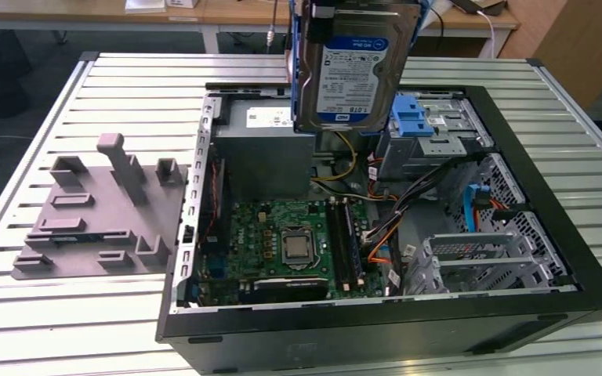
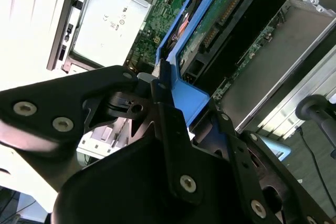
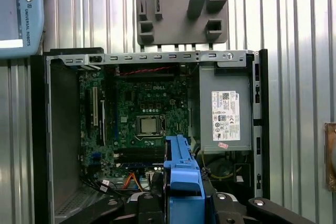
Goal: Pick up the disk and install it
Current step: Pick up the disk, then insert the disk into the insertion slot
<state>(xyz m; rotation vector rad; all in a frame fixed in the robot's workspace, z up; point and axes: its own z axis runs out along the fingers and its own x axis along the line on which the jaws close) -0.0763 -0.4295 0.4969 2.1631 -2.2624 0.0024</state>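
The disk hangs upright in the air above the back of the open computer case, its white-and-blue label facing the exterior camera. Blue carrier rails run along its edges. My gripper is shut on the disk's blue carrier end, with black fingers on either side of it. The first wrist view looks down along the blue carrier into the case, and the disk's green circuit-board side faces the second wrist camera. The disk touches nothing in the case.
Inside the case are a green motherboard, a grey power-supply box and a grey cage with a blue latch. Empty metal bays sit at the exterior view's right. A grey moulded fixture lies on the slatted table.
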